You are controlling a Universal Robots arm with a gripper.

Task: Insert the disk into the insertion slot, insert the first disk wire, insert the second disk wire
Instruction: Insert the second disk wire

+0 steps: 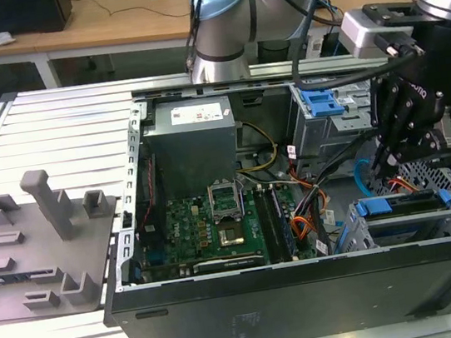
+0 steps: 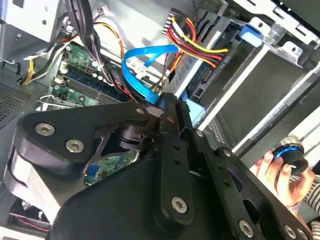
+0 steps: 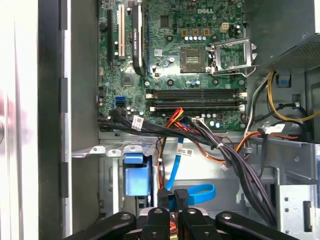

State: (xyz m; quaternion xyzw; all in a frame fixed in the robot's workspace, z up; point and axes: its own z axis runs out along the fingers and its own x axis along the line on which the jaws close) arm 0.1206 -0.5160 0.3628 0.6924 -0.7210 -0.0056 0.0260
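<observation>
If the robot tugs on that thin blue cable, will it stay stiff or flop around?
Probably floppy. The light-blue cable is thin and flat and curls in a loose loop, so it likely bends easily. It looks light, and pulled from one end it would likely swing or twist. The end effector sits right beside it.

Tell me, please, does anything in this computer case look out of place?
Yes: a person's hand holding a small round object appears beside the case in the second wrist view. Inside, the light-blue cable loops loosely near the gripper.
</observation>
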